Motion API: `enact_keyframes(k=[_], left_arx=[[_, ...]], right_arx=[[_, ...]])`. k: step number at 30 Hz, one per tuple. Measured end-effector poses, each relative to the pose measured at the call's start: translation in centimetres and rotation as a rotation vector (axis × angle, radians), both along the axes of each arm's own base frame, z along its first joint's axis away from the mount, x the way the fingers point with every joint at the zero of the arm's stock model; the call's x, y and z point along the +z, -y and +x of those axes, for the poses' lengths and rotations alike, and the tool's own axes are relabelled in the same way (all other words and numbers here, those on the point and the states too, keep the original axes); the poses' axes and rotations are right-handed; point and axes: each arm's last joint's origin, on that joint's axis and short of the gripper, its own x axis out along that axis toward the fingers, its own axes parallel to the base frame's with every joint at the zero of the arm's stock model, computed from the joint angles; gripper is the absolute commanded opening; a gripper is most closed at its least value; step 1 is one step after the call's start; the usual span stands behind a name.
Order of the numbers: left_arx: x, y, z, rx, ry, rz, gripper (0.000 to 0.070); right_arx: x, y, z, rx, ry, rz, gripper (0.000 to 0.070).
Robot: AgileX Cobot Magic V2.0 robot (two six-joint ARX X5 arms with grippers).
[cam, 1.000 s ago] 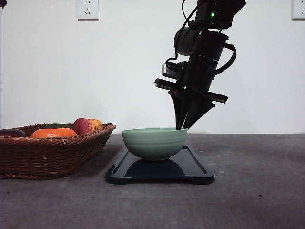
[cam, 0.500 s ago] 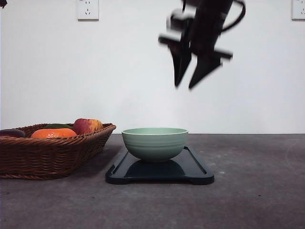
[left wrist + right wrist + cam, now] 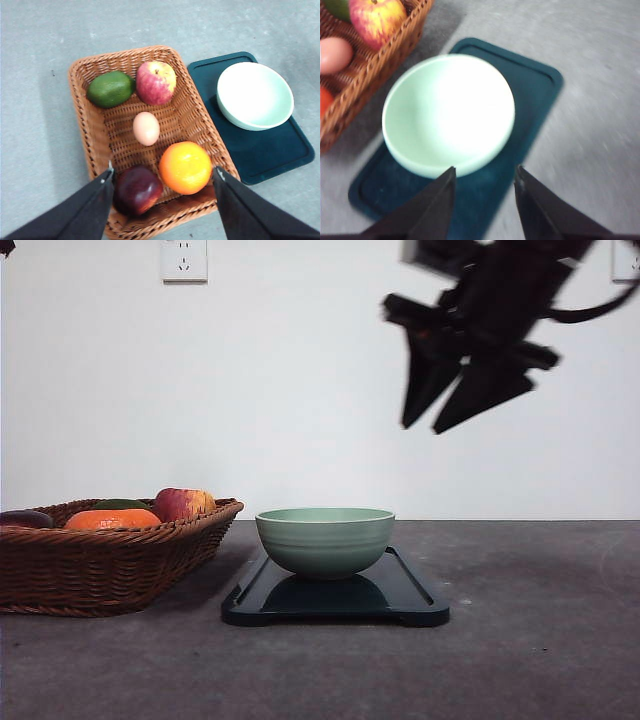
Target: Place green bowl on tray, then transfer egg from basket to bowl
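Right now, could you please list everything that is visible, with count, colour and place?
green bowl: one, pale green, empty, on the tray.
tray: one, black, on the table, right of the basket.
basket: one, brown wicker, left of the tray.
egg: one, beige, middle of the basket.
apple: one, red-yellow, in the basket.
avocado: one, green, beside the apple.
orange: one, orange, in the basket.
dark fruit: one, dark red, beside the orange.
wall sockets: two, white, on the wall.
left gripper: open, above the basket.
right gripper: fingers apart, high above the tray.

bowl (image 3: 325, 540) on tray (image 3: 410, 598), basket (image 3: 110, 565) left
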Motion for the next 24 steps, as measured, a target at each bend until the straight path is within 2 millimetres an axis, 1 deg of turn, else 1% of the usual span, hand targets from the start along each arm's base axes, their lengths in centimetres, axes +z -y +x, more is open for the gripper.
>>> enact_keyframes(k=[5, 8, 11, 14, 17, 21, 24], left_arx=[[0.0, 0.2, 0.0, -0.027, -0.008, -0.045, 0.0391], [0.0, 0.4, 0.0, -0.015, -0.022, -0.073, 0.0392], [-0.2, 0.7, 0.4, -0.005, -0.054, -0.107, 0.0392], [-0.5, 1.4, 1.3, -0.008, -0.105, -0.132, 0.0391], [-0.6, 2.4, 2.9, -0.017, -0.148, -0.128, 0.0391], [-0.5, 4.0, 5.6, 0.005, -0.178, -0.064, 0.0391], [-0.9, 5.2, 7.9, 0.02, -0.205, -0.023, 0.0392]], right_arx=[[-1.4, 2.1, -3.7, 0.007, 0.016, -0.008, 0.0225], [-1.3, 3.2, -5.7, 0.009, 0.074, 0.013, 0.0225], [-1.1, 4.0, -7.1, 0.016, 0.112, 0.023, 0.0225], [-0.9, 4.5, -7.9, 0.019, 0.108, 0.016, 0.0225], [-0.8, 4.6, -8.1, 0.02, 0.109, 0.017, 0.0225], [-0.8, 4.6, -8.1, 0.02, 0.109, 0.017, 0.0225], [-0.8, 4.6, -8.1, 0.02, 0.109, 0.017, 0.0225]])
